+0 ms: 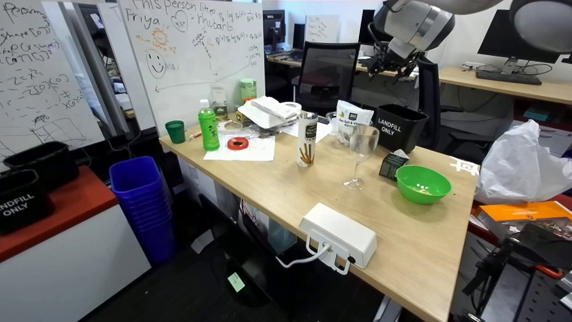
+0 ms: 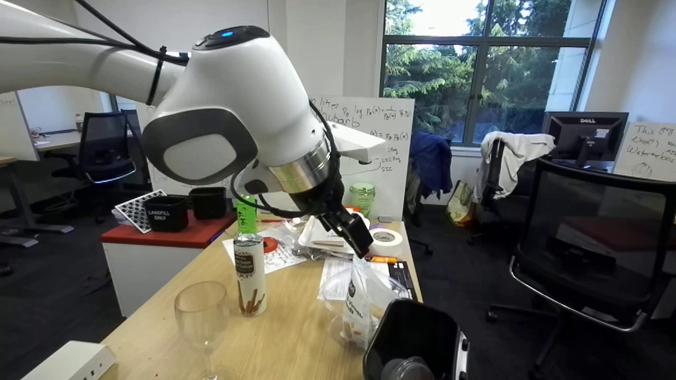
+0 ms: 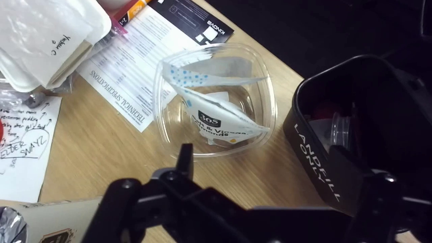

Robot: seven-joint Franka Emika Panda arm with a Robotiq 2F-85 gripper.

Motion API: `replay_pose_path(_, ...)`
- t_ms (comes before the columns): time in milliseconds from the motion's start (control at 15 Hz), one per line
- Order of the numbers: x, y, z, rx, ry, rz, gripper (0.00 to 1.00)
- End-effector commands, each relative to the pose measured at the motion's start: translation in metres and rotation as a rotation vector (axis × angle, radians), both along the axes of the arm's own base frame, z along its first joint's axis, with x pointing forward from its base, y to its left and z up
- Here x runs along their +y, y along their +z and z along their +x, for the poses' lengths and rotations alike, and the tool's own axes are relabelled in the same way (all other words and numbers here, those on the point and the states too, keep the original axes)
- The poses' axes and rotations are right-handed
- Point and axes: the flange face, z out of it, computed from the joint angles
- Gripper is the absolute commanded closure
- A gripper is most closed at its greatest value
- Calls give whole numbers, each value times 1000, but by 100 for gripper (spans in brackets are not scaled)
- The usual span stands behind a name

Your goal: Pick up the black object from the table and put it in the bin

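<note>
On pale wooden table (image 1: 402,232), near round green plastic bowl (image 1: 424,175): tiny black speck (image 1: 454,194), too small to identify | tall blue plastic bin (image 1: 143,212): on floor near table | black two-fingered gripper (image 3: 263,152): above table, fingers wide apart, nothing held

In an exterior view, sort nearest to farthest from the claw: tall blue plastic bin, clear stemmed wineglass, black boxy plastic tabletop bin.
1. Black boxy bin, right of centre
2. Clear wineglass, in front
3. Tall blue plastic bin, left
</note>
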Motion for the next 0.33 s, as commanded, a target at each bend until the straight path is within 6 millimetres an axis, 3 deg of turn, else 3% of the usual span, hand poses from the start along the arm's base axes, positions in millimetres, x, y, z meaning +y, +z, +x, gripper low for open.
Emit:
replay_pose_path(0, 0, -1, 0, 1, 0, -1, 0)
replay_pose_path(267, -5, -3, -3, 5, -8, -3, 0)
